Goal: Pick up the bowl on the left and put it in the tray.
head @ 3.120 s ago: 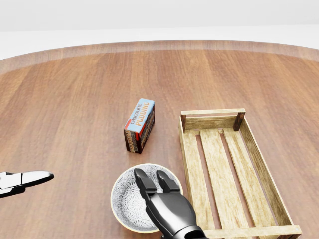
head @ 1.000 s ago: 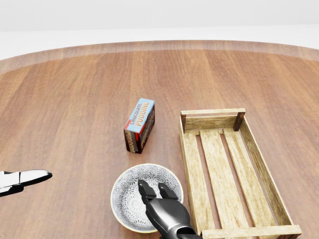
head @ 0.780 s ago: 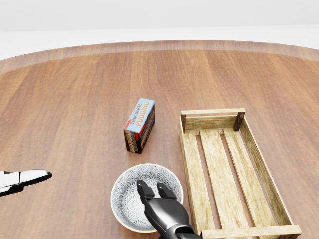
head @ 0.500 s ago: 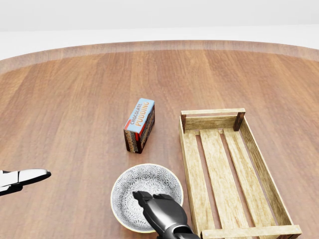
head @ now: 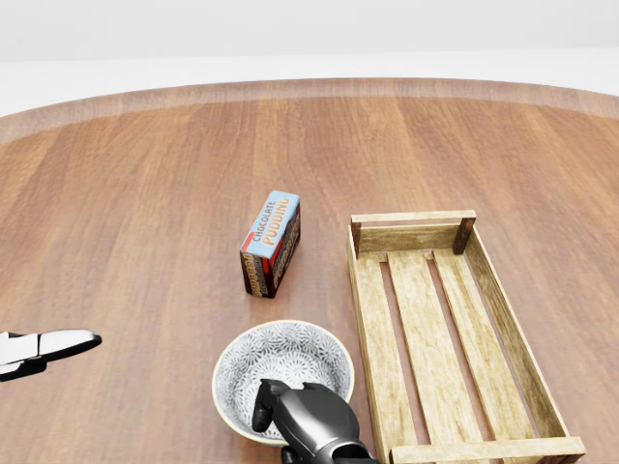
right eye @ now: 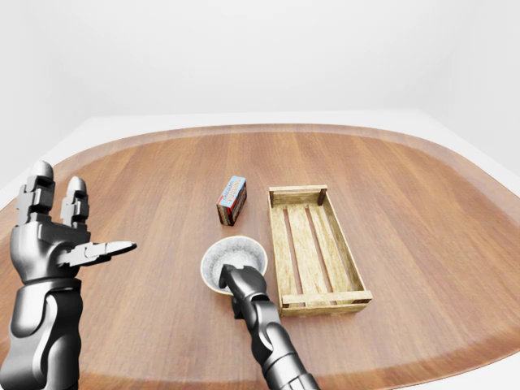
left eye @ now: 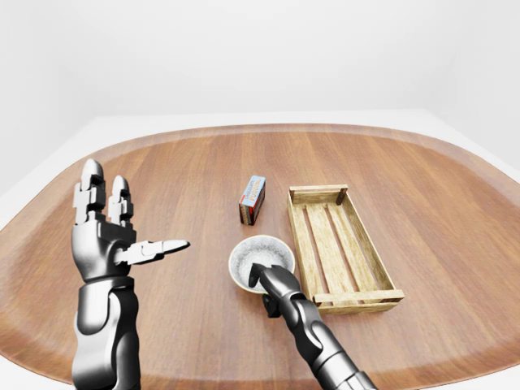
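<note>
A grey patterned bowl (head: 282, 362) stands on the wooden table, just left of the slatted wooden tray (head: 367, 329). My right hand (head: 276, 422) comes up from the bottom of the head view. Its fingers are curled over the bowl's near rim, inside the bowl, with the thumb under the rim outside, so it is shut on the bowl. The tray holds nothing. In the left-eye view my left hand (left eye: 122, 237) is raised at the left, open, fingers spread, well apart from the bowl.
A chocolate pudding box (head: 272, 242) lies just above the bowl in the head view, left of the tray's far corner. The round brown table (head: 145, 193) spreads wide on all sides, its edge curving across the top of the head view.
My right hand's fingers, stretched out over the bowl earlier, have drawn back and curled down onto its near rim. The bowl has barely shifted. My left hand is still.
</note>
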Controlling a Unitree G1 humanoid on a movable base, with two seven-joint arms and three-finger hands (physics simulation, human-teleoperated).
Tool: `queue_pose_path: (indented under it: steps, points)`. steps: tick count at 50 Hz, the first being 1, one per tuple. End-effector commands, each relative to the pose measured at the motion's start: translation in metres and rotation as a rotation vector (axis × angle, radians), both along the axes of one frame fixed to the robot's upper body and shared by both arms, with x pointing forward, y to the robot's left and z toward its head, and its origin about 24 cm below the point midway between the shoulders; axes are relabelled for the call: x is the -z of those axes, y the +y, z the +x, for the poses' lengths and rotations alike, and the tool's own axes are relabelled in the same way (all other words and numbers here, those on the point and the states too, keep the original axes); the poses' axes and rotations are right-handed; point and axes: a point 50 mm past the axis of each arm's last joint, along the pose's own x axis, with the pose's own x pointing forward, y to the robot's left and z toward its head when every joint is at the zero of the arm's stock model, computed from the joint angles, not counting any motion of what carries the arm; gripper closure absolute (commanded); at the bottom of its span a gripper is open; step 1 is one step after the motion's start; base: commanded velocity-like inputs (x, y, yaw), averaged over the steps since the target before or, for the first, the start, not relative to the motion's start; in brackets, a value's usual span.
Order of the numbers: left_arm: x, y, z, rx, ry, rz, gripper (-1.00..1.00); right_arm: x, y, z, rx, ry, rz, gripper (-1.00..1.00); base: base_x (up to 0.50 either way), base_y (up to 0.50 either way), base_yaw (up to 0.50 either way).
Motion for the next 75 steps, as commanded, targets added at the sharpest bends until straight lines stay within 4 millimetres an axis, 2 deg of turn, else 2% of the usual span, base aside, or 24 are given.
queue_pose_path:
  steps: [1,12,16,24,40,51,66,73,75]
  points:
    - [-0.002,-0.002,-0.002,0.003,-0.010,0.003,-1.00,-0.005,0.008,-0.003,-0.053,0.009,-0.013,1.00,0.00,0.00,0.00]
    - [-0.002,-0.002,-0.002,0.003,-0.011,0.003,-1.00,-0.028,0.025,0.001,-0.140,-0.046,-0.033,1.00,0.00,0.00,0.00]
    - [-0.001,-0.002,-0.002,0.004,-0.006,0.004,-1.00,-0.044,0.033,0.000,-0.188,-0.083,-0.051,1.00,0.00,0.00,0.00]
    - [-0.001,-0.002,-0.002,0.003,-0.006,0.003,-1.00,-0.056,0.037,-0.001,-0.218,-0.114,-0.076,1.00,0.00,0.00,0.00]
    - [-0.003,0.000,-0.002,-0.002,-0.013,0.001,-1.00,-0.095,0.040,0.002,-0.260,-0.196,-0.159,1.00,0.00,0.00,0.00]
    - [-0.002,0.000,-0.002,-0.003,-0.010,0.001,-1.00,-0.129,0.017,0.011,-0.195,-0.262,-0.189,1.00,0.00,0.00,0.00]
    - [-0.001,-0.002,-0.002,-0.001,-0.007,0.005,-1.00,-0.164,-0.019,0.014,-0.084,-0.347,-0.199,1.00,0.00,0.00,0.00]
    - [-0.002,-0.001,-0.002,-0.002,-0.008,0.004,-1.00,-0.173,-0.033,0.015,-0.041,-0.382,-0.177,1.00,0.00,0.00,0.00]
    - [-0.001,-0.001,-0.002,-0.002,-0.006,0.005,-1.00,-0.170,-0.037,0.013,-0.037,-0.369,-0.168,1.00,0.00,0.00,0.00]
